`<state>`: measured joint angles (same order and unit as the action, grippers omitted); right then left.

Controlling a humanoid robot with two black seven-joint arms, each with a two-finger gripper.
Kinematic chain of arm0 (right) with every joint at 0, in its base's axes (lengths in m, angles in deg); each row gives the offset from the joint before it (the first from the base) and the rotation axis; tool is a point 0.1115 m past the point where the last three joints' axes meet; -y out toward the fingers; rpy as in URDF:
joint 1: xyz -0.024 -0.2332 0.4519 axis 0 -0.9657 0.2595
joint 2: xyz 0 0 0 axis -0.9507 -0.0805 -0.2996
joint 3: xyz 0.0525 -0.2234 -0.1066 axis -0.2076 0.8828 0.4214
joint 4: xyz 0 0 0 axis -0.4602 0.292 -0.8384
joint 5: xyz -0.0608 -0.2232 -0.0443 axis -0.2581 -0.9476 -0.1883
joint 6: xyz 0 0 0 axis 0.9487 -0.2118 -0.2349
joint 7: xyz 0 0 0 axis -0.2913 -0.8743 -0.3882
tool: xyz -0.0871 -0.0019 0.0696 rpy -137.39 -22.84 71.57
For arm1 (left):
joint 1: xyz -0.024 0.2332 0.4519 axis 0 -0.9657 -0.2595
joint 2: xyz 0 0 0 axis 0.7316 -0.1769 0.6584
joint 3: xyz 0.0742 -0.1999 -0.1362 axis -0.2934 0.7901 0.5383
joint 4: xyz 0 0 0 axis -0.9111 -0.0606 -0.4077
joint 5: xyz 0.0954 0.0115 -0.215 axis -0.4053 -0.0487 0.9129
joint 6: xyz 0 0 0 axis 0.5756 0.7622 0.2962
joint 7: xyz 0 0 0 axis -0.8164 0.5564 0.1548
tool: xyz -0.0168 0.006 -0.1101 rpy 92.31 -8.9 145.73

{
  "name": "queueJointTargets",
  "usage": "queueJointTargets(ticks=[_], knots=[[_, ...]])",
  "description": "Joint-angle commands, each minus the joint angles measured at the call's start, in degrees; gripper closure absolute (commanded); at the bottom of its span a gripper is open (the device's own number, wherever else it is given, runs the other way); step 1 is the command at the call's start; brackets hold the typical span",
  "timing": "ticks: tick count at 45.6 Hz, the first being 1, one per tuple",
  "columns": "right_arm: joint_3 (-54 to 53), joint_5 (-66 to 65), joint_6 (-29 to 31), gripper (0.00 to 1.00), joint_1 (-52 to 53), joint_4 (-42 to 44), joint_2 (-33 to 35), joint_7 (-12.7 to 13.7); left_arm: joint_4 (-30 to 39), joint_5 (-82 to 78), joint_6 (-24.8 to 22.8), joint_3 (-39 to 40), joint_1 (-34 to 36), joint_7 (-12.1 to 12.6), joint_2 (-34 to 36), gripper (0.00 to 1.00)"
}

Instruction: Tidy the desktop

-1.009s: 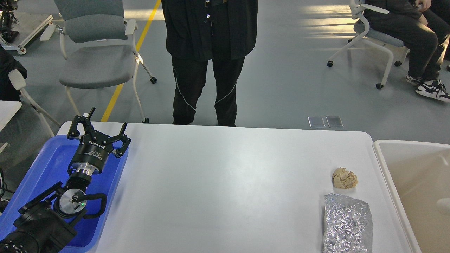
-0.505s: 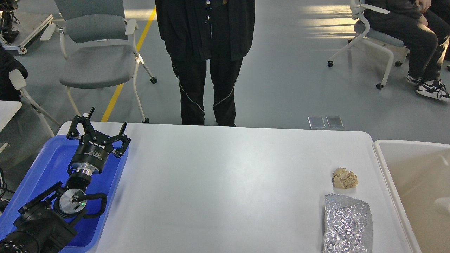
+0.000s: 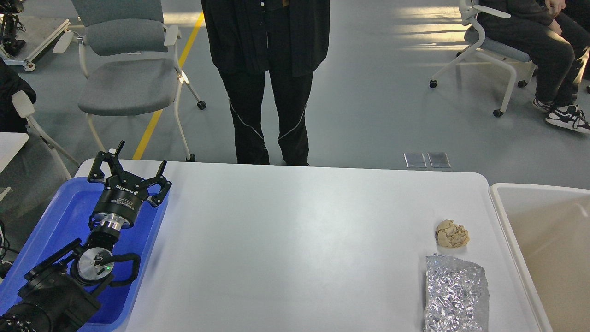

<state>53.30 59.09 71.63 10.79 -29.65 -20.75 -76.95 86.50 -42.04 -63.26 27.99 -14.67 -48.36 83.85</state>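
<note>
The left claw (image 3: 130, 171) hangs spread and empty over the blue tray (image 3: 69, 216) at the worktop's (image 3: 286, 240) left end. The crumpled paper ball (image 3: 451, 234) and foil packet (image 3: 455, 294) lie far right, beside the beige bin (image 3: 507, 221); the right arm, unseen, is likely nearer.

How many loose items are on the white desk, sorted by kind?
Crumpled paper ball: 1
Foil packet: 1
Total: 2, both near the right end of the desk
</note>
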Motion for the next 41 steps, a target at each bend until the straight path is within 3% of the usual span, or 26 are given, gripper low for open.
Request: queueJointTargets(ticks=[1,17,30,35,41], knots=[[0.2,-0.1,-1.2,0.0,0.7,0.7,-0.5,-0.1,0.0,0.0,0.0,0.0,0.0,0.0,0.0,0.0],[-0.3,0.0,-2.2,0.0,0.7,3.1,0.1,-0.8,0.0,0.0,0.0,0.0,0.0,0.0,0.0,0.0],[-0.3,0.1,-0.4,0.0,2.9,2.9,2.5,-7.4,0.0,0.0,0.0,0.0,0.0,-0.1,0.0,0.0],[-3.8,0.8,2.9,0.0,4.6,1.4,5.3,-9.4,0.0,0.0,0.0,0.0,0.0,-0.1,0.0,0.0],[-13.0,4.4,11.4,0.0,6.0,-1.9,8.2,-9.5,0.1,0.0,0.0,-0.1,0.0,-0.1,0.0,0.0]])
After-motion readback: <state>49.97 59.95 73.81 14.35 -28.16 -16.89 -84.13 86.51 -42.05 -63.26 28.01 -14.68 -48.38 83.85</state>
